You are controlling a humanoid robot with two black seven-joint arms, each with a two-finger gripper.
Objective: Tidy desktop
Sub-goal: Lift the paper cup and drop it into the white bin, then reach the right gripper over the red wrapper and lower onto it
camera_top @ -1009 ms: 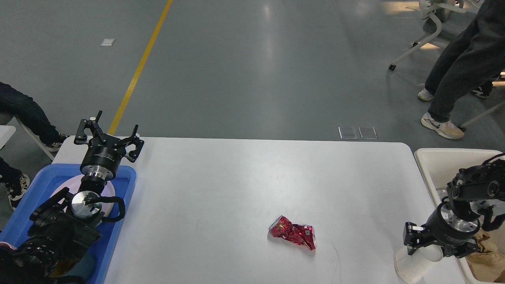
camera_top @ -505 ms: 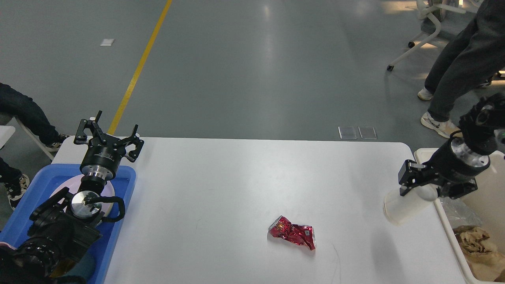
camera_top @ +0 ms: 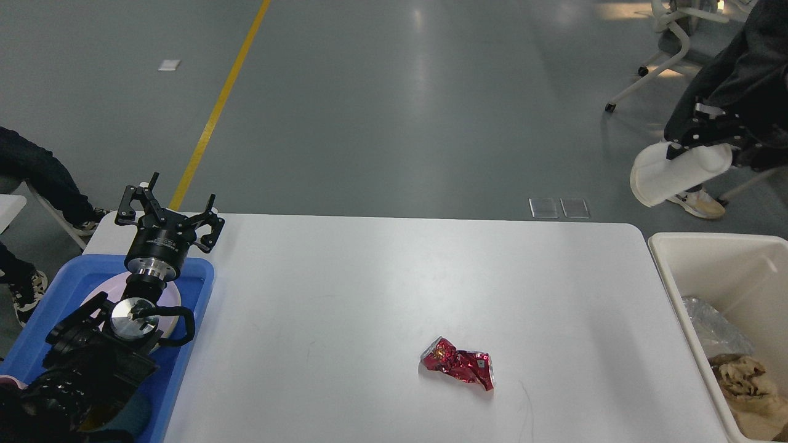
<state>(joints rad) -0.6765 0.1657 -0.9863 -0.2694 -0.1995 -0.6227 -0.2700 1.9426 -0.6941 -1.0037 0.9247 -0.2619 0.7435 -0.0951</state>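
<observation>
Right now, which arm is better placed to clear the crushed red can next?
Left, probably: the left gripper is open and empty, while the right gripper holds a white cup aloft, though the crushed red can lies nearer the right.

1. Across the bench [camera_top: 345, 289] you have bare surface nearly everywhere; only the crushed red can [camera_top: 458, 363] lies in the way, right of centre toward the near edge.
2. At the left end, the blue tray [camera_top: 191, 295] and your left gripper [camera_top: 169, 209], fingers spread above its far edge, block the way.
3. Off the right end, the cream bin [camera_top: 689, 246] stands open-topped, with crumpled waste in its near part.
</observation>
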